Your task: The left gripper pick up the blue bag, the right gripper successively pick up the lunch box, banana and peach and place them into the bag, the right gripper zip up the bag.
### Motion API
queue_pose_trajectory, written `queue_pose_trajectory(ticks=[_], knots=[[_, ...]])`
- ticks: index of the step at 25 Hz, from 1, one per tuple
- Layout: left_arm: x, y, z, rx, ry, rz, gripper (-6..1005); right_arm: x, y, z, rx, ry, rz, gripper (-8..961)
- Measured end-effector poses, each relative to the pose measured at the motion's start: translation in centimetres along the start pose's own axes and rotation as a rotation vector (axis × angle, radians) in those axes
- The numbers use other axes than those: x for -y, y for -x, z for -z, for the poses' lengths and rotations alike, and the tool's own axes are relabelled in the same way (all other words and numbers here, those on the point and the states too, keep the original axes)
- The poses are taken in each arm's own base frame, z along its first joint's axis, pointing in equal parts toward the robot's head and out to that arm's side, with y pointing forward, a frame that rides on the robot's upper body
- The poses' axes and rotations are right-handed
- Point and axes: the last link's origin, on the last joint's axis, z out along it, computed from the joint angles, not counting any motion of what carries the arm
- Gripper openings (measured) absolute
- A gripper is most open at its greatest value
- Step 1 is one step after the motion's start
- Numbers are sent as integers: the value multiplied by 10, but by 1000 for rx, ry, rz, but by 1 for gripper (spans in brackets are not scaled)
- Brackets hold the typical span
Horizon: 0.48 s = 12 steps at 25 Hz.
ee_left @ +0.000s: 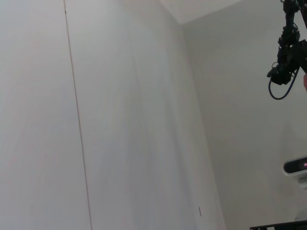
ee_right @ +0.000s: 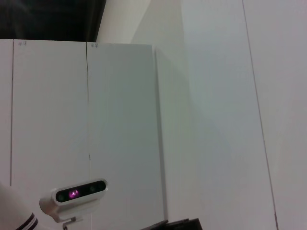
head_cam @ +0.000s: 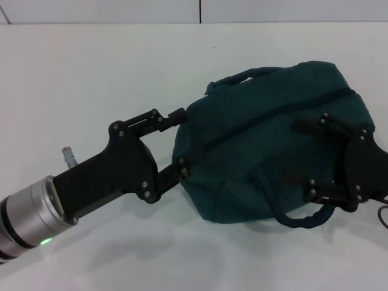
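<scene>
The blue bag (head_cam: 267,145) lies on its side on the white table (head_cam: 91,85), its zipper line closed and one rolled handle at each long edge. The left claw (head_cam: 179,142) has its fingers closed part way on the bag's left end, one at the top edge and one lower at the fabric. The right claw (head_cam: 303,151) is over the bag's right part, fingers spread apart, closed on nothing.

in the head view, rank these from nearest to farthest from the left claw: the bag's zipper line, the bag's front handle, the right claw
1. The zipper line of the blue bag: its near end lies right by the left claw, at the bag's left edge.
2. The front handle: lower right, along the bag's near edge.
3. The right claw: over the bag's right side. Handle and right claw are nearly level, so that order is loose.
</scene>
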Motion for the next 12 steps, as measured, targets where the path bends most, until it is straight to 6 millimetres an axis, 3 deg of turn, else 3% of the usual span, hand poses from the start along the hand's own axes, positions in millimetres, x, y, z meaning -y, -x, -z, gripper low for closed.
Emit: queue_pose_trajectory(ticks=[12], knots=[[1,-1,1,0,2,-19,489,-1,-1,0,4,-4,1,841]])
